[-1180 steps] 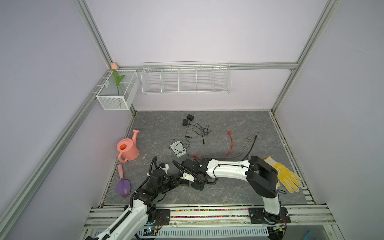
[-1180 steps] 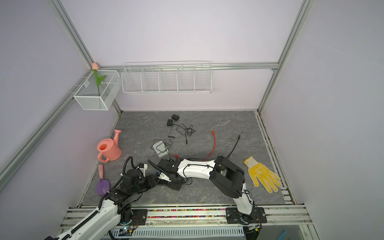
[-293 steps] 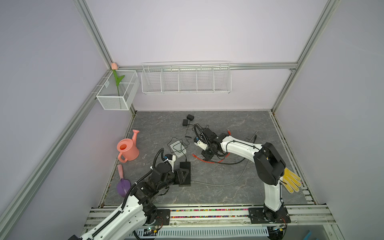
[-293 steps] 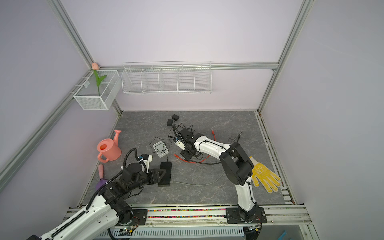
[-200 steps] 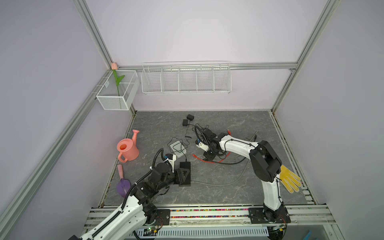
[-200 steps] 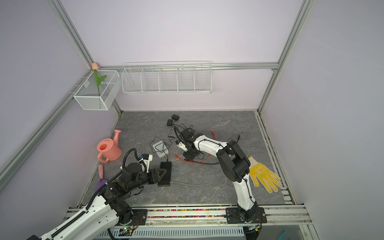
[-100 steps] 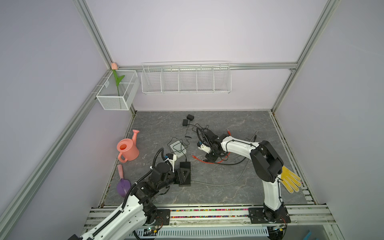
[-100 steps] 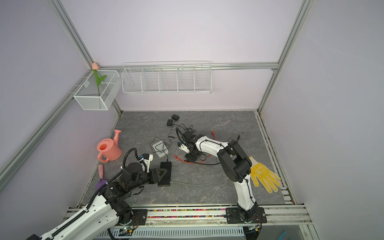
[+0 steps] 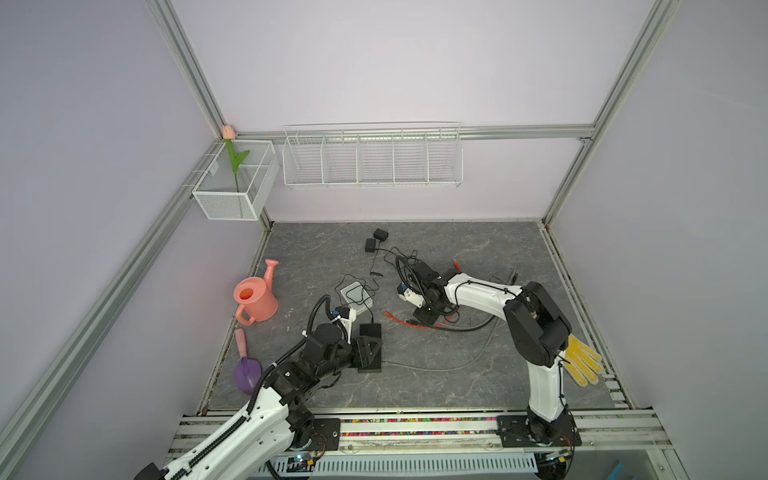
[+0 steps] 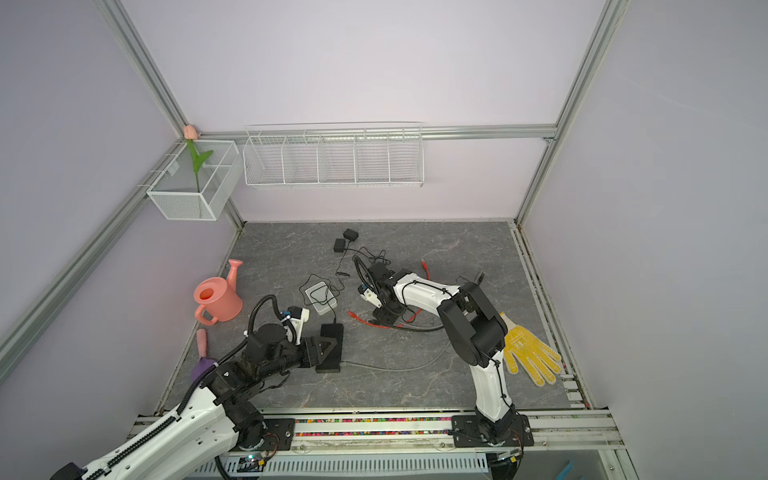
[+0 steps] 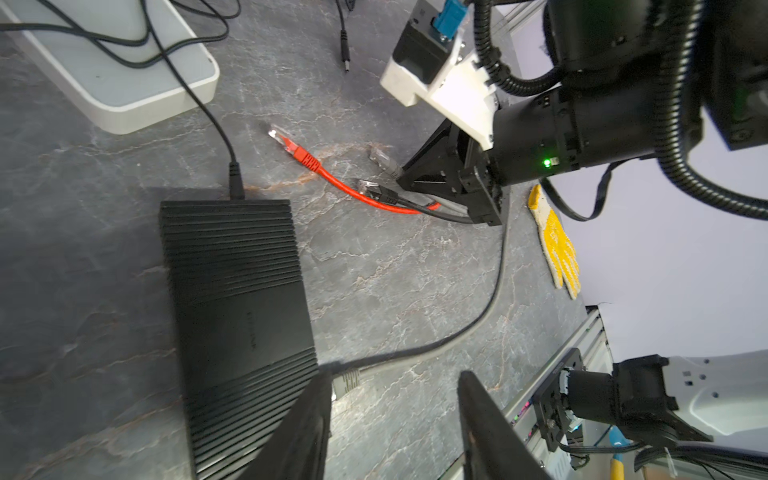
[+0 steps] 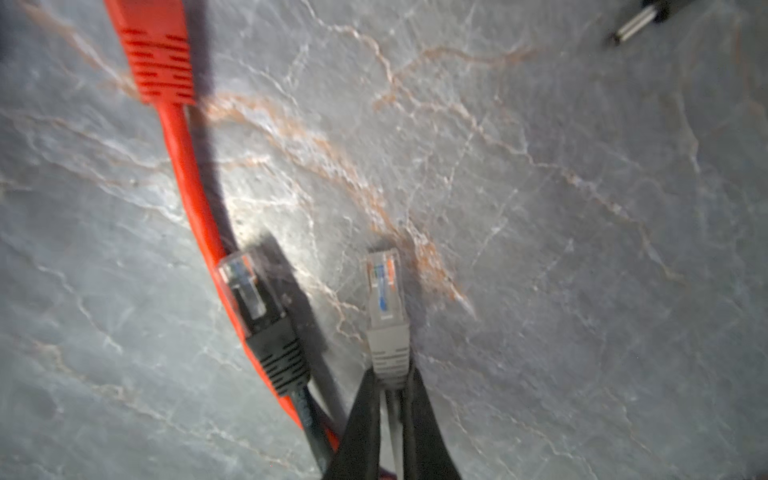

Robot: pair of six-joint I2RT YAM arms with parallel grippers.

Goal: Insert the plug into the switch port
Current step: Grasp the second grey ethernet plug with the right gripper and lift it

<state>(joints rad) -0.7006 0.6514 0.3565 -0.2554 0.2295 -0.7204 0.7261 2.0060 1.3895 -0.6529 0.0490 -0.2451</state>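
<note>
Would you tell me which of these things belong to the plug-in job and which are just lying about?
Job: black switch; grey plug; right gripper pinching it; left gripper open beside the switch.
Lying about: red cable; black cable; white box; watering can; purple trowel; yellow glove.

A pink watering can (image 9: 253, 299) stands at the left edge of the floor (image 9: 415, 386), a purple trowel (image 9: 246, 371) lying just nearer, and a yellow work glove (image 9: 584, 362) lies flat at the near right. High in the far left corner a tulip (image 9: 239, 158) stands in a white mesh basket (image 9: 226, 205), beside a long wire rack (image 9: 372, 160).
</note>
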